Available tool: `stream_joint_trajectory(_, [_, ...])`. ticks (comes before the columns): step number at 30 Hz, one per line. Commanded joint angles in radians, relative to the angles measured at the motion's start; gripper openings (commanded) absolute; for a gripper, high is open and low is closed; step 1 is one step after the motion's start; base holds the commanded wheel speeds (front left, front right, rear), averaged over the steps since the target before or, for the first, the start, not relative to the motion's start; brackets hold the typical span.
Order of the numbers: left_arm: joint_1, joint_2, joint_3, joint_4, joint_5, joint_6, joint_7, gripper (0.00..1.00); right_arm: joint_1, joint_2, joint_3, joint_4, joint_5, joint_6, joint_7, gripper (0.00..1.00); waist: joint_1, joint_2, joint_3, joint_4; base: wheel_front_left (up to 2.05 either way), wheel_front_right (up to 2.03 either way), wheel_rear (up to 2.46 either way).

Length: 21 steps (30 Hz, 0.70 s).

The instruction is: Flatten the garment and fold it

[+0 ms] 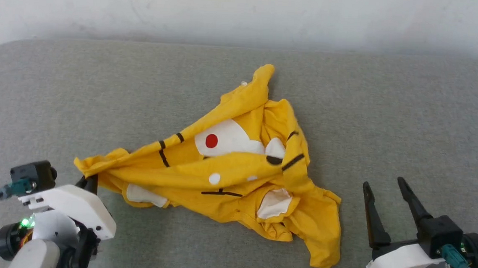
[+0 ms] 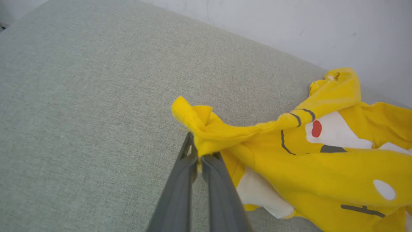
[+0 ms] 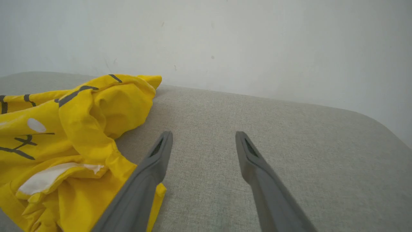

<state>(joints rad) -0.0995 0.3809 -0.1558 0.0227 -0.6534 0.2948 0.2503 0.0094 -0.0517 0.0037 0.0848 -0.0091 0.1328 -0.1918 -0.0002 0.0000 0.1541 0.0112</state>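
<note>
**Shirt** point(image 1: 228, 171): yellow, crumpled in a rough heap near centre of grey cushion point(image 1: 392, 111). Not flat, not folded. White patches, one red dot and thin black stripes show on top. Cloth is bunched and overlapped, w/ one point sticking out toward the wall point(image 1: 247, 8).

**L gripper** point(image 1: 89, 181): raised a little above cushion at shirt's left corner. In left wrist view, fingers point(image 2: 182, 180) are pressed together w/ a pinch of yellow cloth between the tips. The corner bunches up and flops over them. Grip is on the edge only; rest of shirt lies on cushion.

**R gripper** point(image 1: 383, 182): fingers spread wide, empty. Sits right of shirt, near its lower-right end, apart from it in head view. In right wrist view, one finger crosses in front of the hem; contact can't be told there. Tips point toward wall, over bare cushion.
</note>
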Motion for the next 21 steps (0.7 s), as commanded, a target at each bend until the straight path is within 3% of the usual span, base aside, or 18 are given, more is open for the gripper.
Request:
stream_joint_trajectory(1, [0.005, -0.02, -0.001, 0.008, -0.007, -0.007, -0.041, 1.0, 0.01, 0.001, 0.009, 0.007, 0.005, -0.002, 0.016, 1.0, 0.0002, 0.0, -0.007, 0.026, 0.0, 0.0, 0.0])
stream_joint_trajectory(6, [-0.023, -0.054, -0.008, 0.012, 0.029, -0.09, -0.251, 1.0, 0.01, -0.008, 0.047, -0.003, 0.057, -0.002, 0.095, 1.0, 0.0002, 0.0, -0.023, 0.048, 0.0, 0.0, 0.0])
stream_joint_trajectory(10, [-0.032, -0.054, -0.028, 0.024, 0.095, -0.155, -0.439, 1.0, 0.007, -0.077, 0.119, -0.026, 0.102, -0.002, 0.243, 1.0, 0.0002, 0.0, -0.049, 0.064, 0.0, 0.0, 0.0])
stream_joint_trajectory(15, [-0.02, -0.07, -0.035, 0.028, 0.165, -0.179, -0.504, 1.0, -0.014, -0.158, 0.19, -0.02, 0.144, -0.002, 0.404, 1.0, 0.0002, 0.0, -0.066, 0.082, 0.0, 0.0, 0.0])
stream_joint_trajectory(21, [0.003, -0.143, -0.022, -0.01, 0.251, -0.207, -0.512, 1.0, -0.057, -0.208, 0.226, 0.071, 0.196, -0.002, 0.556, 1.0, 0.0002, 0.0, -0.063, 0.127, 0.0, 0.0, 0.0])
